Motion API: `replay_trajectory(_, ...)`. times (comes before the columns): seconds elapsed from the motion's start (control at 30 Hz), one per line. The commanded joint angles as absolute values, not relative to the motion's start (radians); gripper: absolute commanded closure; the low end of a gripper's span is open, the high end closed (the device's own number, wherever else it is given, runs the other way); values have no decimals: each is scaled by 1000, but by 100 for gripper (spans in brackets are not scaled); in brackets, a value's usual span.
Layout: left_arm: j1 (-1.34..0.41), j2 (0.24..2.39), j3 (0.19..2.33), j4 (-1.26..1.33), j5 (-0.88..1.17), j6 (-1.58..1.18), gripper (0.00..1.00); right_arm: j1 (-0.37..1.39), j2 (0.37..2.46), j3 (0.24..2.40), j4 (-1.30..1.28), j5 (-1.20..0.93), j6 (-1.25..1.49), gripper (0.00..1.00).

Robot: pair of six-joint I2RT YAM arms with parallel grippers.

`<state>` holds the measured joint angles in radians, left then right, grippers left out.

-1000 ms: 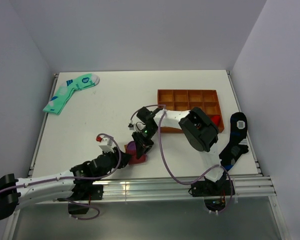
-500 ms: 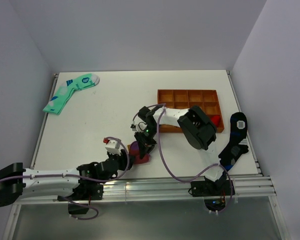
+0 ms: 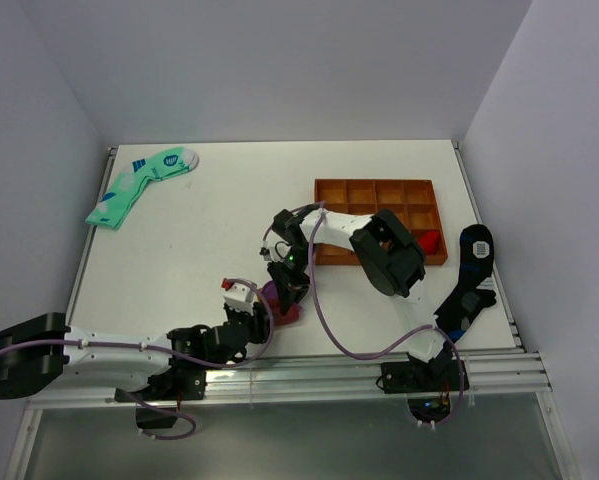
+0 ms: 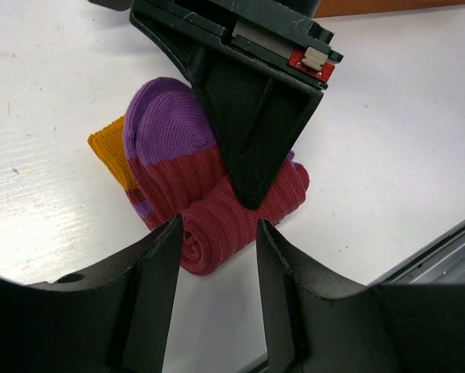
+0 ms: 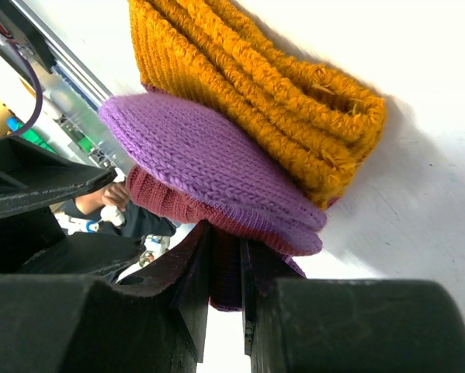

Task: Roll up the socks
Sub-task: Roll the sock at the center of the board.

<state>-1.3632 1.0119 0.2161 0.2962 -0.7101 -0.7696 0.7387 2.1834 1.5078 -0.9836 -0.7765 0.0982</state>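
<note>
The socks (image 4: 216,210) lie on the white table near its front edge, partly rolled: a maroon roll, the purple heel (image 4: 166,128) above it and the mustard cuff (image 4: 108,151) at the left. In the top view the socks (image 3: 282,308) sit between both grippers. My right gripper (image 5: 226,287) is shut on a fold of maroon fabric of the socks (image 5: 209,171), coming down on the roll from above (image 4: 248,116). My left gripper (image 4: 220,225) is open, its two fingers on either side of the roll's near end without squeezing it.
An orange compartment tray (image 3: 379,195) stands behind the socks, with a red thing (image 3: 431,240) in its right corner. Mint-green socks (image 3: 139,185) lie at the far left, a black and blue sock (image 3: 469,275) at the right edge. The metal rail (image 3: 309,375) runs along the front.
My left arm has slid right and forward up to the roll, and its jaws have widened. The right gripper has kept its pinch on the socks, hardly shifting.
</note>
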Motion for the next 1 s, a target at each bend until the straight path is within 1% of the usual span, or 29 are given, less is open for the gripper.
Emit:
replay_trajectory(0.0,-1370,1017,264,341,-735,-724,51,727,2224,1517,-980,-666,72,96)
replay_trajectory(0.13,-1370,1037,261,370,-704,-722,51,729,2232,1514,-977,-667,71,96)
replay_trajectory(0.37,-1365,1066,265,368,-719,-741,47,730,2226,1499,-968,-663,66,96)
replay_trajectory(0.67,-1328,1094,256,380,-673,-739,48,729,2220,1502,-971,-657,61,97)
replay_trajectory(0.97,-1301,1028,209,457,-629,-712,47,730,2215,1497,-969,-653,60,98)
